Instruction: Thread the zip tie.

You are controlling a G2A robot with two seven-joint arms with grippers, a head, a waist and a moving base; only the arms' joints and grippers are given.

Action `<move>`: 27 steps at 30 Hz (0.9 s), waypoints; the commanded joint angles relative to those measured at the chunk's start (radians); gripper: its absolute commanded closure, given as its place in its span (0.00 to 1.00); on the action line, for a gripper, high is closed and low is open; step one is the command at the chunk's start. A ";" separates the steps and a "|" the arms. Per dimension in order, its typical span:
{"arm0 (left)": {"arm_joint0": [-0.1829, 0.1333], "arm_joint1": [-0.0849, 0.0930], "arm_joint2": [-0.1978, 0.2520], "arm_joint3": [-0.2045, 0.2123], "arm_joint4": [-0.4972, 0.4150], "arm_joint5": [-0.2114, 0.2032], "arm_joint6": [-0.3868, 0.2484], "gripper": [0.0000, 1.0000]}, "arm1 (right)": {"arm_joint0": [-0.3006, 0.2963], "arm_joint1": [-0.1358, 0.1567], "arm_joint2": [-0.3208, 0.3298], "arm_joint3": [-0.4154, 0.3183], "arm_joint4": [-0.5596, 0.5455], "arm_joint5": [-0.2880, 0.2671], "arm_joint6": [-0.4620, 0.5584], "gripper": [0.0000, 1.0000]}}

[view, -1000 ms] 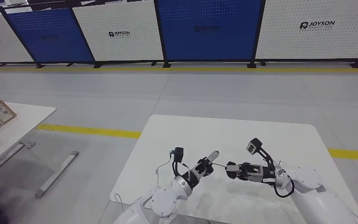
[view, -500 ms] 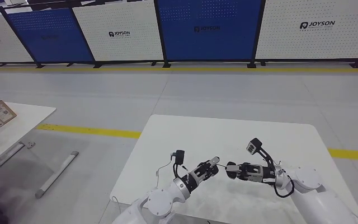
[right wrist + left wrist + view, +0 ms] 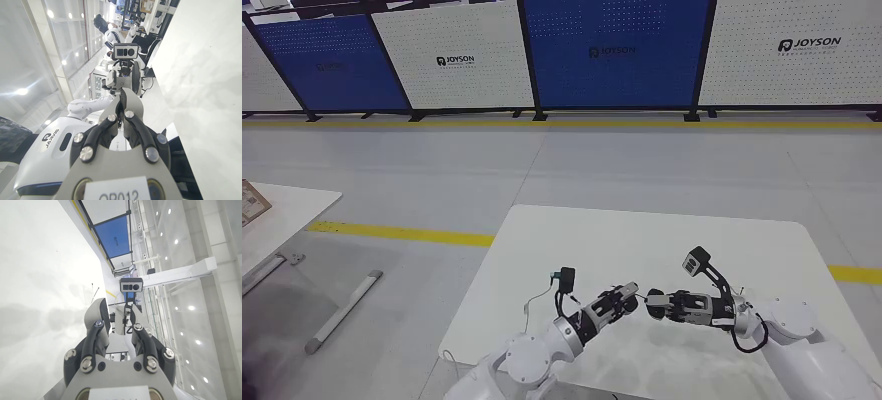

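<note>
My right gripper (image 3: 651,301) hovers over the front middle of the white table (image 3: 662,240), shut on a thin black zip tie (image 3: 643,296) whose end sticks out toward the other arm. In the right wrist view the pads (image 3: 122,98) are pressed together, and a dark strip (image 3: 119,126) runs back between them. My left gripper (image 3: 629,293) faces it tip to tip, open. In the left wrist view its fingers (image 3: 103,311) straddle the right gripper's tip (image 3: 121,321). The right wrist view shows the left gripper (image 3: 122,79) partly open just beyond the shut tips.
The table's front edge (image 3: 542,362) lies close under both arms, with bare white surface behind and to the sides. A second white table (image 3: 277,215) stands far left across the floor. Blue and white panels (image 3: 612,50) line the back.
The left gripper has partly closed and moved down and right, closing up to the right gripper's tip. The right arm has stayed still.
</note>
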 commanded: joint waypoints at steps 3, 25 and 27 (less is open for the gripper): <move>0.009 0.000 -0.010 -0.007 -0.006 -0.006 0.001 0.75 | 0.000 0.000 0.000 0.000 0.000 0.000 0.000 1.00; 0.013 -0.006 -0.012 -0.008 0.031 -0.004 0.004 0.99 | 0.000 0.000 0.000 0.000 0.000 0.000 0.000 1.00; 0.014 -0.007 -0.014 -0.010 0.032 -0.004 0.002 1.00 | 0.000 0.000 0.000 0.000 0.000 0.000 0.000 1.00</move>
